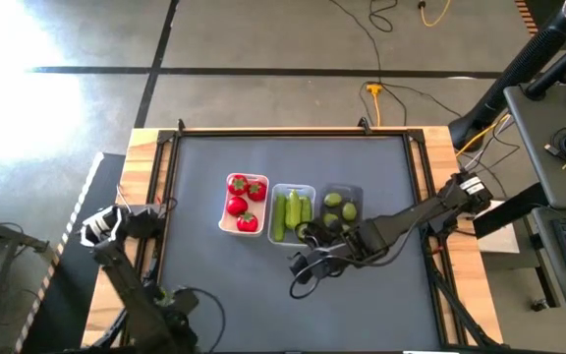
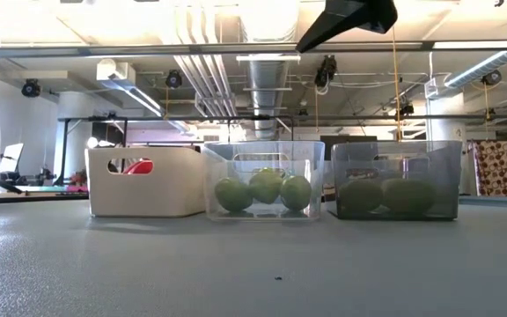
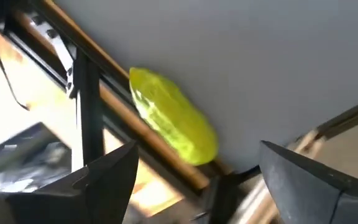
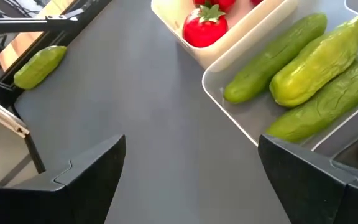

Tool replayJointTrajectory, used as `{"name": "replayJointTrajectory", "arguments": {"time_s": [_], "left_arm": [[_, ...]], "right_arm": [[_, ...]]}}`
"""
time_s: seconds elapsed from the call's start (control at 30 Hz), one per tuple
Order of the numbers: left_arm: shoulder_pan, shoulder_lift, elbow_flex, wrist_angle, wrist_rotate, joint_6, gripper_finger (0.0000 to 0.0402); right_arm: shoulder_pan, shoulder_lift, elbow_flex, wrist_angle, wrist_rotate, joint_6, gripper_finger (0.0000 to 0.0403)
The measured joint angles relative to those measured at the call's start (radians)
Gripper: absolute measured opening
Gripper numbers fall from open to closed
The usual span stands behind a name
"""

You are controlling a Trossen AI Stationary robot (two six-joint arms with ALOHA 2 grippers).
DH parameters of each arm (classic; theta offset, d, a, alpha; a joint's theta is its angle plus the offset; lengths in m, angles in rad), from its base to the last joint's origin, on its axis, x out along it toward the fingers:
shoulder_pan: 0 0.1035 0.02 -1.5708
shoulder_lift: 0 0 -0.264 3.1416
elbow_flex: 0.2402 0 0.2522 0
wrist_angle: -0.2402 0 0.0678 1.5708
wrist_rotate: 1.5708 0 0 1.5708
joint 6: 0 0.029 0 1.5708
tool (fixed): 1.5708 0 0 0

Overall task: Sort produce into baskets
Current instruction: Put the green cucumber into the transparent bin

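i see the three baskets side by side mid-worktop: the white basket [image 1: 243,206] with tomatoes [image 1: 244,203], the clear basket [image 1: 292,213] with three cucumbers [image 4: 309,65], the grey basket [image 1: 342,209] with limes [image 1: 340,209]. my right tool [image 1: 303,273] hangs released just near of the clear basket, grasping nothing. a stray cucumber [image 4: 40,66] lies at the worktop's left edge, and my left tool [image 3: 197,186] moves released above and near it.

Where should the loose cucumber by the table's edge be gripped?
Across the middle of the cucumber, the open left gripper coming down from above, fingers spanning its narrow width. It lies flat, lengthwise along the wooden rail, so a sideways approach looks blocked there.
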Motion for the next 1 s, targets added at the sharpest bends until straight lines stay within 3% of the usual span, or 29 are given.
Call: {"name": "replayJointTrajectory", "arguments": {"time_s": [0.17, 0.4, 0.6, 0.83, 1.0], "left_arm": [[0.050, -0.001, -0.153, 0.102, 0.161, 0.272, 0.0308], [0.052, -0.008, -0.357, 0.272, 0.356, 0.394, 0.0308], [0.062, -0.029, -0.445, 0.286, 0.431, 0.404, 0.0308], [0.077, -0.053, -0.590, 0.483, 0.539, 0.400, 0.0308], [0.100, -0.053, -0.613, 0.557, 0.546, 0.385, 0.0308]], "right_arm": [[0.036, -0.010, 0.000, 0.016, -0.007, 0.007, 0.0359], [0.125, -0.013, 0.000, 0.014, 0.000, 0.052, 0.0359], [0.141, -0.014, 0.000, 0.002, 0.000, 0.049, 0.0359], [0.138, -0.014, 0.000, -0.039, -0.006, 0.016, 0.0359], [0.138, -0.014, 0.000, -0.086, -0.035, 0.001, 0.0359]]}}
